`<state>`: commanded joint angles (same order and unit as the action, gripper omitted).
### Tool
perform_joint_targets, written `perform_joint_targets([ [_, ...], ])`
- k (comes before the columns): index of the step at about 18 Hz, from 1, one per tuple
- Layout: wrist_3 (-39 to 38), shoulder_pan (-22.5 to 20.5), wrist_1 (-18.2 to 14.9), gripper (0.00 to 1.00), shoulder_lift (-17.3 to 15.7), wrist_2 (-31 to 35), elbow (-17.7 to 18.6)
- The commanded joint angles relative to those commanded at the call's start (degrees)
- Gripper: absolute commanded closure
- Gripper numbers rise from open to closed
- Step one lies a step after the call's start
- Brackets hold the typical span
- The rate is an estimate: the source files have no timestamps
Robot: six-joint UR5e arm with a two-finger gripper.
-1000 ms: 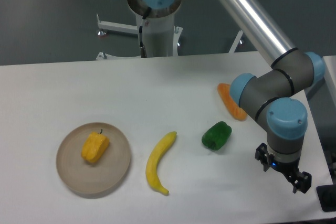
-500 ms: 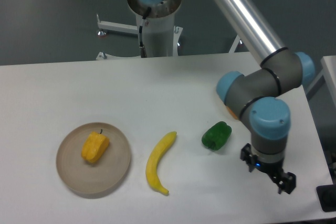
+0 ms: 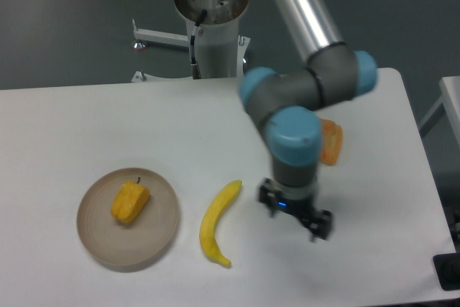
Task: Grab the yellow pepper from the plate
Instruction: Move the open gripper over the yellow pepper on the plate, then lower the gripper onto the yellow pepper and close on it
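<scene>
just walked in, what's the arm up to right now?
The arm is out over the table with its gripper hanging just right of the banana, holding nothing. The yellow pepper sits untouched on the plate at the left, well away from the gripper. An orange lump peeks out behind the arm's wrist. The gripper is open. The pick has not begun.

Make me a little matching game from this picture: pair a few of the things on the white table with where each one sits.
Things:
1. small blocky yellow pepper
2. long curved yellow banana
3. pale orange wedge-shaped lump
4. black two-finger gripper

Places:
A. partly hidden behind the arm
B. on the round beige plate
C. just right of the banana
D. between plate and gripper

Pairs: 1-B, 2-D, 3-A, 4-C
</scene>
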<state>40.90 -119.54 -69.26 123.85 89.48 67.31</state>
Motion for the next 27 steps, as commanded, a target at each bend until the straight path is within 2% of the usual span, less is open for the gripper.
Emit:
perform_joint_targets([
  [5, -12.1, 6.8, 0.0, 0.00, -1.9, -0.8, 4.4],
  [9, -15.1, 9.2, 0.2, 0.00, -2.0, -3.3, 7.5],
  [19, -16.9, 15.3, 0.5, 0.00, -1.9, -3.0, 10.7],
  [27, -16.9, 16.0, 1.1, 0.00, -1.2, -2.6, 11.4],
])
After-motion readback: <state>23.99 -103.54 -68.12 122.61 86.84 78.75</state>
